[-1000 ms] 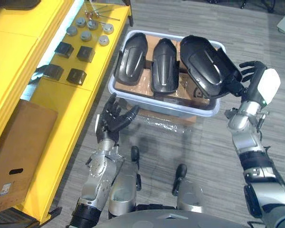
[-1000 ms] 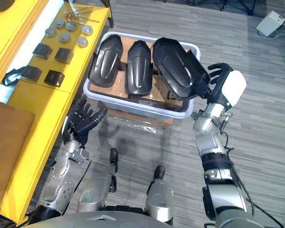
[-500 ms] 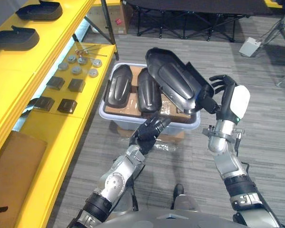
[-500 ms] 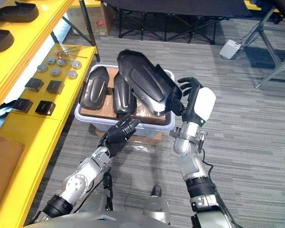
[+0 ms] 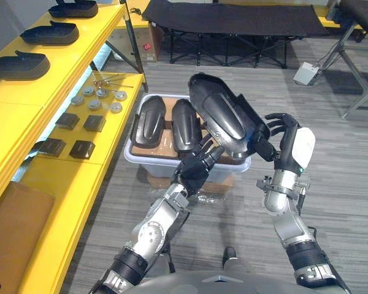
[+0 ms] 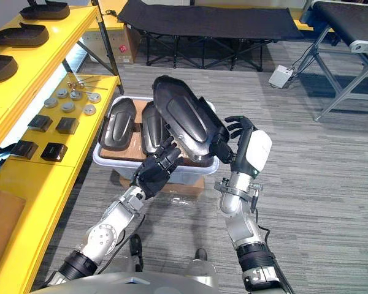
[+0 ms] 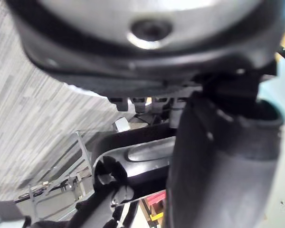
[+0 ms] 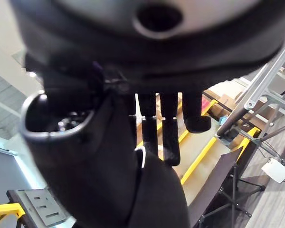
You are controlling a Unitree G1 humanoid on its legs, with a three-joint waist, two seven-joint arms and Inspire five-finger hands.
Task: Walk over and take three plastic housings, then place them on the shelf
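Observation:
A large black plastic housing (image 5: 224,119) hangs tilted above the grey bin (image 5: 141,166). My right hand (image 5: 289,147) is shut on the housing's near end, thumb against it and fingers spread behind. My left hand (image 5: 199,168) is open, its straight fingers reaching up to the housing's underside (image 7: 218,166). Two more black housings (image 5: 148,121) (image 5: 186,125) lie side by side in the bin on brown card. Three housings (image 5: 15,64) (image 5: 49,33) (image 5: 73,8) rest in a row on the upper level of the yellow shelf (image 5: 24,98) at the left.
The shelf's lower level carries grey discs (image 5: 99,98), black blocks (image 5: 80,131) and a cardboard box (image 5: 12,226). A black folding cot (image 5: 233,18) stands at the back, with a white box (image 5: 306,72) on the floor to its right. Grey floor stretches to the right.
The camera has tilted up and the whole picture has shifted. My left hand rose from beside the bin to under the housing. My right hand lifted the housing up and nearer.

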